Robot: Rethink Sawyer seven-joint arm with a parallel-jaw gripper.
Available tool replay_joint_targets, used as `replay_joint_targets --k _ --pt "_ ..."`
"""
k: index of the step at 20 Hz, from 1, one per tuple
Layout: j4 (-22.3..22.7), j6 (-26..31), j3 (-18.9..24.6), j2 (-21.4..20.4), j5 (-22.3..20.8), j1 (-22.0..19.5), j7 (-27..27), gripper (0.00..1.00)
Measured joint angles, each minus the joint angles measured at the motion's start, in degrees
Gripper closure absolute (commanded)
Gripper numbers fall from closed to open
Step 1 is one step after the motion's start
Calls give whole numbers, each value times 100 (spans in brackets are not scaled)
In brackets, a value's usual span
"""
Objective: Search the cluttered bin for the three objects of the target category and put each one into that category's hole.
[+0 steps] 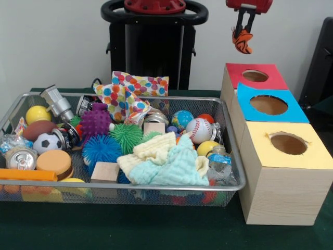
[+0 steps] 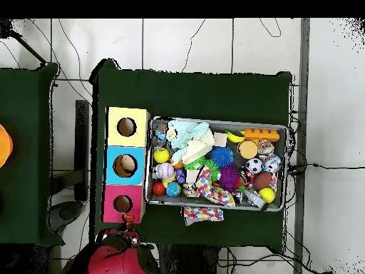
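Note:
My gripper [image 1: 243, 32] hangs high at the top right, shut on a small orange soft toy with dark stripes [image 1: 242, 42]. The toy dangles above and a little behind the red-surround hole [image 1: 255, 76] on the pale wood-grain box. In the overhead view the gripper [image 2: 129, 224] sits just below the red-surround hole [image 2: 122, 203]. The wire mesh bin [image 1: 235, 156] lies to the left of the boxes, full of clutter; it also shows in the overhead view [image 2: 217, 120]. No other soft toy animal shows in the bin.
A blue-surround hole [image 1: 268, 104] and a yellow-surround hole [image 1: 287, 144] follow the red one toward the camera. The bin holds spiky balls [image 1: 97, 122], a baseball [image 1: 199, 130], a soccer ball [image 1: 48, 142], a can [image 1: 21, 159], pale cloths [image 1: 171, 161] and a polka-dot cloth [image 1: 132, 94].

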Motion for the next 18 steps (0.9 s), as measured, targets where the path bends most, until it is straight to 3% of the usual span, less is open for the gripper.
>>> replay_joint_targets --k 18 --pt "-10 -1 -185 111 169 173 0 100"
